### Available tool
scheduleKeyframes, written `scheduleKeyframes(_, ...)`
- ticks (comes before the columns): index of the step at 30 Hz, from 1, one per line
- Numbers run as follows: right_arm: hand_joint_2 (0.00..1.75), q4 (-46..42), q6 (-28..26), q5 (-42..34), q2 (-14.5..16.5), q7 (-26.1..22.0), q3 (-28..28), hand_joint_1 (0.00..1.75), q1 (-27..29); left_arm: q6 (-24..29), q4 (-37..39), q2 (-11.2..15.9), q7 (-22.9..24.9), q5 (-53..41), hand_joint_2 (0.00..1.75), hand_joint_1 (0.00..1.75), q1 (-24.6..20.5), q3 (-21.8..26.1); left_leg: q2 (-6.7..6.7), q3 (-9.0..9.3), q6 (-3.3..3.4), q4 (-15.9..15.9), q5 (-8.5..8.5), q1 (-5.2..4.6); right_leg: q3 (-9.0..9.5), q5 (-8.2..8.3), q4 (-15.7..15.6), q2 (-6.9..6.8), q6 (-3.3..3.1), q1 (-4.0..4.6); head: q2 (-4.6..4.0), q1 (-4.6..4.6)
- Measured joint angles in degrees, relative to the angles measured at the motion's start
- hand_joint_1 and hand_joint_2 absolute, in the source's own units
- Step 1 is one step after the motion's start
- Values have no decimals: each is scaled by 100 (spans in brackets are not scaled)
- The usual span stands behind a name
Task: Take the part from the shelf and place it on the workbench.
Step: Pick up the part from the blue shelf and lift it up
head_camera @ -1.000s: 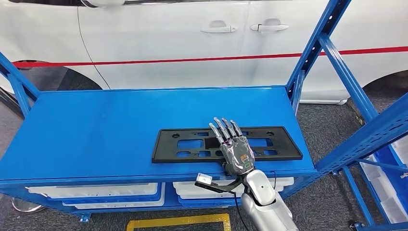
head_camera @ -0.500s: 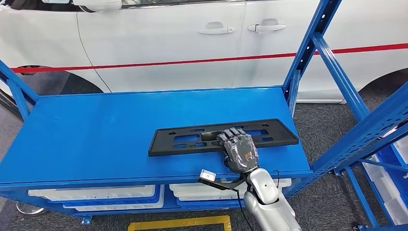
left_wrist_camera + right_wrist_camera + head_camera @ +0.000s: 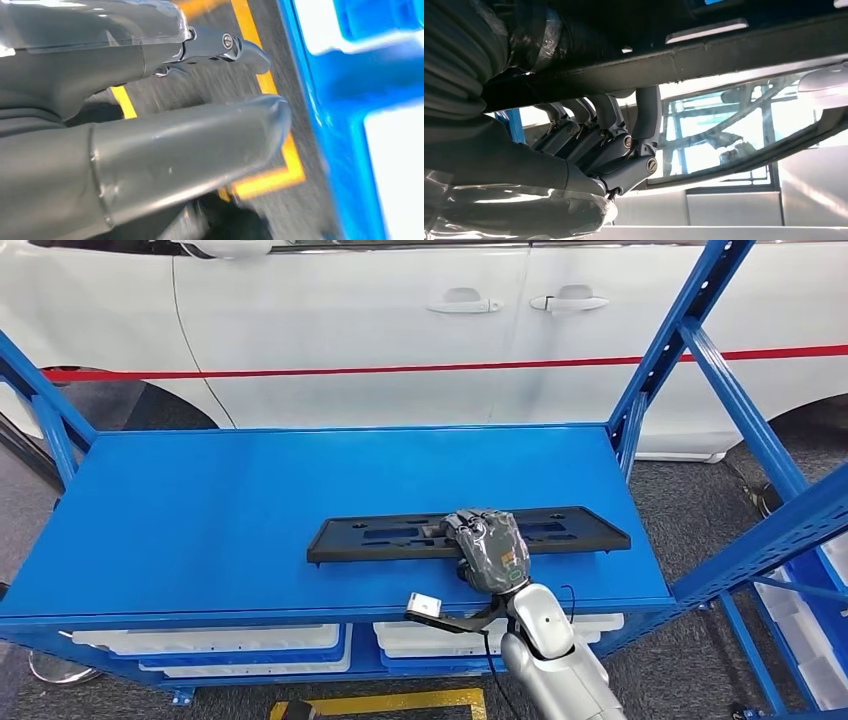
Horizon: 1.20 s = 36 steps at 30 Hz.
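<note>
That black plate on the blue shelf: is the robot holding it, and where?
Yes. The right hand grips the black plate near the middle of its near long edge, fingers curled over it. The left hand holds nothing.

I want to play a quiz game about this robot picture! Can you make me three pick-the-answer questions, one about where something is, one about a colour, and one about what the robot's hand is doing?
1. Where is the long black plastic part?
A. On the floor
B. On the blue shelf's top, near its front edge
C. Inside a white bin

2. What colour is the stripe along the white car?
A. Red
B. Green
C. Yellow

3. What is the right hand doing?
A. Hanging open in the air
B. Pointing at the car
C. Gripping the part, fingers curled over it

Answers:
1 B: the black plastic part is at the front of the blue shelf.
2 A: a red stripe runs along the white car.
3 C: the right hand has its fingers hooked over the part's edge, as the right wrist view also shows.
</note>
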Motion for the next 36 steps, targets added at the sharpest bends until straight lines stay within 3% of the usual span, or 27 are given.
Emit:
scheduleKeyframes(2, 175, -15, 0, -95, -67, -26, 26, 175, -56, -416, -7, 265, -157, 77, 0, 0, 104, 80, 7, 2, -34, 27, -26, -22, 312, 272, -683, -4, -92, 50, 0, -2)
scheduleKeyframes(3, 175, -31, 0, -112, -90, -25, 33, 175, -75, -496, -13, 363, -185, 92, 0, 0, 154, 112, 13, -6, -58, 37, -33, -24, 387, 317, -866, -5, -120, 75, 0, -4)
scheduleKeyframes(7, 175, -195, 0, -200, -172, 10, 55, 175, -87, -361, -50, 600, -130, 115, 0, 0, 211, 193, 13, -39, -168, 84, -81, -21, 409, 338, -964, -28, -185, 51, 0, -5)
scheduleKeyframes(9, 175, -401, 0, -315, -195, -29, 65, 175, -86, -133, -56, 629, -33, 92, 0, 0, 225, 226, 12, -216, -228, 505, -352, -7, 428, 358, -999, -45, -239, 15, 0, -9)
scheduleKeyframes(11, 175, -663, 0, -450, -218, -131, 66, 175, -59, 69, -56, 634, 4, 58, 0, 0, 258, 242, 12, -560, -279, 1264, -709, 29, 423, 354, -992, -45, -261, 20, 0, -10)
scheduleKeyframes(12, 175, -812, 0, -508, -231, -185, 66, 175, -31, 135, -56, 633, -1, 44, 0, 0, 277, 243, 14, -697, -301, 1550, -791, 47, 421, 350, -985, -45, -263, 22, 0, -10)
scheduleKeyframes(13, 175, -971, 0, -563, -244, -224, 66, 175, -1, 181, -56, 632, -12, 37, 0, 0, 294, 243, 15, -742, -318, 1633, -759, 64, 422, 343, -977, -43, -262, 22, 0, -10)
scheduleKeyframes(14, 175, -1139, 0, -612, -257, -246, 72, 175, 26, 217, -57, 632, -20, 36, 0, 0, 305, 243, 17, -672, -327, 1481, -616, 81, 428, 334, -968, -40, -256, 20, 0, -11)
scheduleKeyframes(17, 175, -1561, 2, -714, -293, -206, 200, 175, 10, 264, -61, 652, -17, 48, 0, 0, 310, 246, 25, -143, -305, 374, -110, 96, 440, 295, -926, -27, -200, 24, 0, -10)
scheduleKeyframes(19, 175, -1757, 8, -666, -305, -43, 436, 175, -109, 273, -64, 671, 1, 54, 0, 0, 303, 251, 21, -24, -258, 83, -69, 68, 417, 295, -912, -18, -142, 33, 0, -9)
scheduleKeyframes(21, 175, -1892, 16, -576, -304, 169, 778, 175, -275, 288, -64, 686, 17, 56, 87, 0, 300, 258, 19, -28, -195, 49, -43, 58, 405, 307, -924, -13, -78, 33, 0, -9)
scheduleKeyframes(23, 175, -1976, 22, -543, -299, 308, 1127, 175, -427, 290, -66, 700, 17, 49, 175, 0, 296, 262, 24, -8, -114, -8, -2, 80, 351, 196, -789, -13, -31, 25, 0, -8)
scheduleKeyframes(26, 175, -2017, 25, -601, -280, 395, 1568, 175, -620, 276, -69, 720, 80, 9, 175, 0, 277, 262, 22, -4, -41, -37, 19, 87, -89, -312, 166, -13, -2, 19, 0, -7)
scheduleKeyframes(27, 175, -2015, 25, -637, -269, 411, 1704, 175, -670, 247, -69, 726, 124, -8, 175, 0, 280, 262, 20, -4, -36, -34, 17, 84, -248, -419, 486, -13, 4, 18, 0, -7)
scheduleKeyframes(28, 175, -2011, 26, -669, -255, 424, 1840, 175, -714, 191, -69, 732, 163, -25, 175, 0, 287, 262, 17, -3, -36, -28, 13, 82, -332, -418, 637, -13, 7, 16, 0, -7)
scheduleKeyframes(29, 175, -2008, 28, -694, -235, 432, 1974, 175, -758, 119, -69, 737, 198, -35, 175, 0, 293, 262, 14, -1, -41, -18, 7, 81, -311, -306, 572, -13, 3, 14, 0, -6)
scheduleKeyframes(32, 175, -2003, 31, -751, -156, 460, 2287, 175, -907, -62, -69, 742, 340, -20, 175, 0, 294, 264, -3, -8, -94, 40, -32, 69, 170, 230, -460, -12, -52, 22, 0, -6)
scheduleKeyframes(34, 175, -2002, 30, -793, -113, 474, 2403, 175, -983, -143, -69, 742, 471, -12, 175, 0, 301, 268, -9, -33, -157, 63, -46, 52, 334, 313, -838, -7, -96, 43, 0, -7)
scheduleKeyframes(36, 175, -2000, 29, -833, -91, 476, 2476, 175, -1014, -208, -69, 742, 569, -12, 175, 0, 315, 274, -9, -37, -224, 50, -38, 54, 334, 314, -869, -2, -142, 55, 0, -8)
